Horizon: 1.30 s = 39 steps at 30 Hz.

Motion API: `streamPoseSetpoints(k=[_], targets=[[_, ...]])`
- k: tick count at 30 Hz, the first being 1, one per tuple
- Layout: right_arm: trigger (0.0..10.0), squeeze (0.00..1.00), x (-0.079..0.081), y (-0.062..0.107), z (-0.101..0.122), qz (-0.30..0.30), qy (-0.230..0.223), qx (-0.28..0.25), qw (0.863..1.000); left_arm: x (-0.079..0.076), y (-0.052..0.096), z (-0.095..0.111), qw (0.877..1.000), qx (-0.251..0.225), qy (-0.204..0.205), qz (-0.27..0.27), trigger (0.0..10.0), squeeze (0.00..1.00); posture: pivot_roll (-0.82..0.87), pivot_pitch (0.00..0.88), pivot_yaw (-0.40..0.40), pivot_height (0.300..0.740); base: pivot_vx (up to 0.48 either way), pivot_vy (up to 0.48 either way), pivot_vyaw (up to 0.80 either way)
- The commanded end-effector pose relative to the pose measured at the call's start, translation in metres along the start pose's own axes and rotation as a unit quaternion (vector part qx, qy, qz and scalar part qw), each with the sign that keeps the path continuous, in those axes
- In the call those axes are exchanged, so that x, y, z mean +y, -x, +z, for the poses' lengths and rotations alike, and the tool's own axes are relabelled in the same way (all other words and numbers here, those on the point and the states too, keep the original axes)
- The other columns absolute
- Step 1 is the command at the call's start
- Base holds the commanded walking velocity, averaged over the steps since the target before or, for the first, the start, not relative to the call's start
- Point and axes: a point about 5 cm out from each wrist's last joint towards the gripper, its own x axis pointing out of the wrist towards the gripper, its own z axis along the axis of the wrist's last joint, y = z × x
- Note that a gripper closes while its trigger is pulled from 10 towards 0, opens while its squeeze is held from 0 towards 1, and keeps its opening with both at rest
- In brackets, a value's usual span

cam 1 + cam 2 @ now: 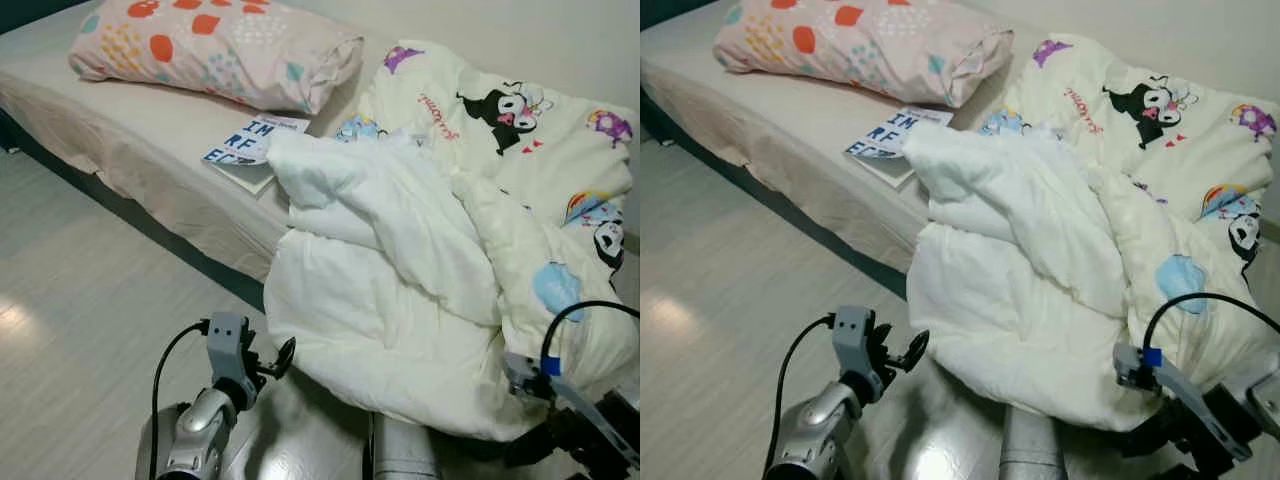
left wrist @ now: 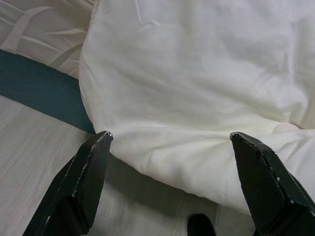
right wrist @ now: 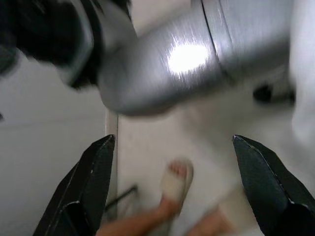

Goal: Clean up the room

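A crumpled white duvet (image 1: pixel 400 250) with cartoon prints lies on the bed (image 1: pixel 130 130) and spills over its side down to the floor. My left gripper (image 1: pixel 278 360) is low beside the hanging fold, open, its fingers (image 2: pixel 83 182) apart with the duvet (image 2: pixel 197 88) just ahead of them, not touching. My right arm (image 1: pixel 570 415) hangs low at the duvet's right end. My right gripper (image 3: pixel 172 142) stands open and empty, facing the floor and a silver part of my own body.
A pink patterned pillow (image 1: pixel 220 45) lies at the head of the bed, and a book (image 1: pixel 250 145) rests beside the duvet. The dark teal bed base (image 2: pixel 39 88) runs along the pale wood floor (image 1: pixel 80 330). A person's foot in a slipper (image 3: pixel 174 184) stands nearby.
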Motion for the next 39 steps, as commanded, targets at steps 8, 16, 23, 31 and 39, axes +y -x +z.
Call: streamPoseSetpoints(k=[8,16,23,31,39], targets=[[10.0,0.0,-0.005,0.024,0.058,-0.049,0.055,-0.201,0.977,-0.003,0.002,-0.009,1.0,0.017,0.001,-0.006,10.0,0.0,-0.17,0.198,-0.009,0.429,0.0,0.0,0.0],[10.0,0.0,-0.055,0.076,0.123,-0.323,0.047,-0.435,0.839,-0.007,0.002,-0.013,1.0,0.022,0.002,-0.016,10.0,0.0,-0.16,0.203,0.0,0.429,0.0,0.0,0.0],[10.0,0.0,-0.096,0.088,0.1,-0.633,0.038,-0.244,0.734,-0.008,0.005,-0.016,0.999,0.026,0.002,-0.019,10.0,0.0,-0.15,0.213,0.006,0.429,0.0,0.0,0.0],[10.0,0.0,-0.103,0.1,0.083,-0.691,0.005,-0.196,0.696,-0.008,0.005,-0.018,0.999,0.026,0.004,-0.019,10.0,0.0,-0.16,0.215,0.003,0.429,0.0,0.0,0.0],[10.0,0.0,-0.111,0.093,0.048,-0.698,-0.056,-0.13,0.702,-0.013,0.003,-0.019,0.999,0.028,0.007,-0.024,10.0,0.0,-0.17,0.216,0.0,0.429,0.0,0.0,0.0]])
